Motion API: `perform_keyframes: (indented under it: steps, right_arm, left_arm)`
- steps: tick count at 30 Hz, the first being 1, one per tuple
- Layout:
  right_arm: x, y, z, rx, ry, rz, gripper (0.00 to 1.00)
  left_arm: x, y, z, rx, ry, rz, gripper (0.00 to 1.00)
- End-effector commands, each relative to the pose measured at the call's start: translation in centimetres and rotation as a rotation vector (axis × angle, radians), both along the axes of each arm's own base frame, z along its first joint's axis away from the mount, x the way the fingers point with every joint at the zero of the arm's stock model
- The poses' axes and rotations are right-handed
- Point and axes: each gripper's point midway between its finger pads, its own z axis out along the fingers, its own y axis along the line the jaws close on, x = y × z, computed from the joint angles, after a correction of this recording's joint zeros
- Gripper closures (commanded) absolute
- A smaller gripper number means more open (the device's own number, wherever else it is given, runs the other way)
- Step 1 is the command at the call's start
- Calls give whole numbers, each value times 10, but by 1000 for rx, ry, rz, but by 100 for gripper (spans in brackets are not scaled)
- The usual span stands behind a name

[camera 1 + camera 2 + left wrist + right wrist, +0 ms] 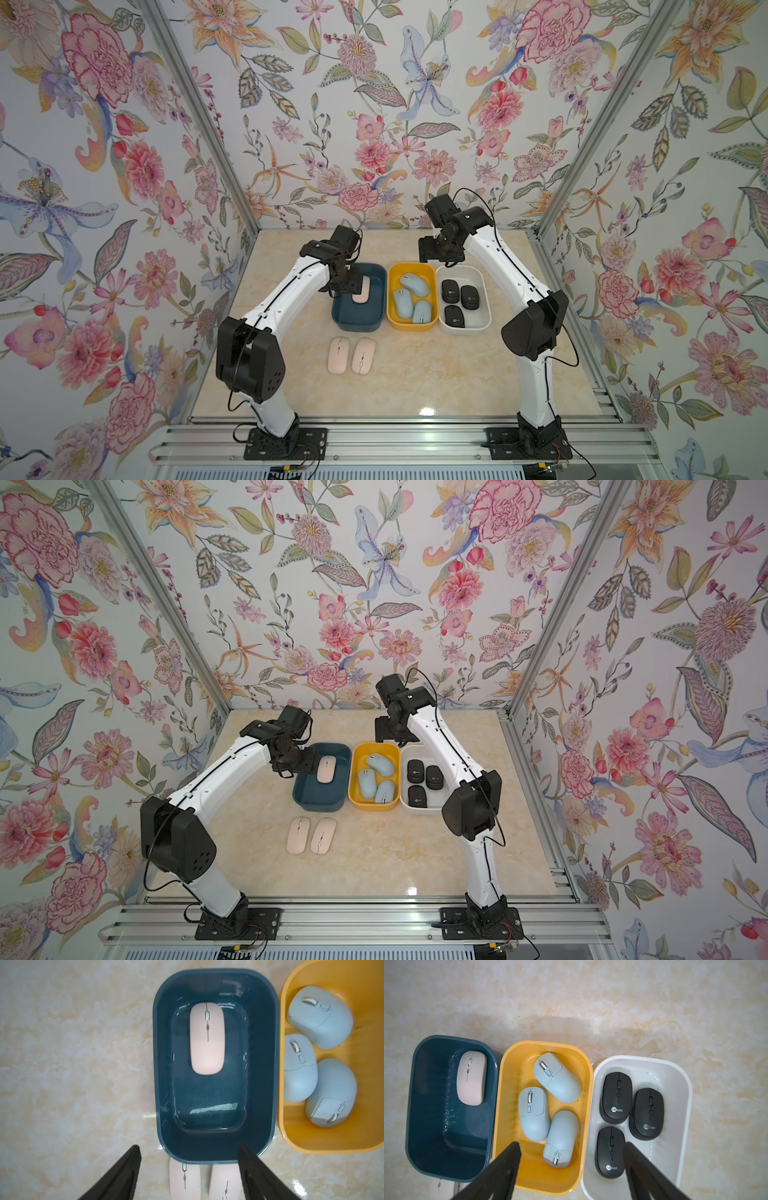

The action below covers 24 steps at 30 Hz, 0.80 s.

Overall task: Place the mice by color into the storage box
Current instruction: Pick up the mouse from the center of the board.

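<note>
Left gripper: the left gripper (188, 1148) hovers over the blue box (357, 326), jaws apart, nothing between them.
Just delivered: one pink mouse in the box (207, 1038) lies flat on the box floor toward the far end, clear of the fingers.
Right gripper: the right gripper (571, 1144) hangs behind the yellow box (411, 326) and white box (463, 330), also open and empty.
Sorted already: three blue mice (403, 301) fill the yellow box and three black mice (454, 316) the white one. Those two colors look finished!
Left to fetch: the left loose pink mouse (338, 355) and the right loose pink mouse (363, 356) sit on the surface (415, 374).
Which way: both lie on the near side of the blue box, toward the robot's base. The left gripper would have to pull back across the box's near rim.
Long axis: each runs near-to-far, parallel with its neighbor, with only a thin gap between.
Nearer arm: the left, easily. The right gripper is well apart, with the boxes in between.
Watch for: closing across a mouse's width means one finger threads that thin gap, and it could nudge the neighbor.
</note>
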Motion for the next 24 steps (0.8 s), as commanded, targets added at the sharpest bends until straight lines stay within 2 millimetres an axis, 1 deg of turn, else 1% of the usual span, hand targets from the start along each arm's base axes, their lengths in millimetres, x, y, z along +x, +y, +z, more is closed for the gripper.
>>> perform_keyframes:
  steps: [1,3,8,12,15,18,24]
  right_arm:
    - [-8,7,10,7,-14,29,19]
    - [-10,12,8,4,-9,42,20]
    - [-13,25,1,-16,14,75,20]
    - [-15,33,0,-17,17,90,20]
    - [-17,34,-2,-20,27,93,20]
    - [-18,34,-4,-25,31,95,20]
    - [-21,35,-6,-35,38,93,20]
  left_arm:
    - [-38,12,-8,24,37,39,23]
    - [-59,17,-16,19,57,50,23]
    - [-103,31,-32,-8,92,102,25]
    - [-126,39,-48,-24,117,127,25]
    - [-136,41,-58,-33,131,134,25]
    - [-141,40,-67,-44,147,132,24]
    - [-142,37,-86,-46,173,125,22]
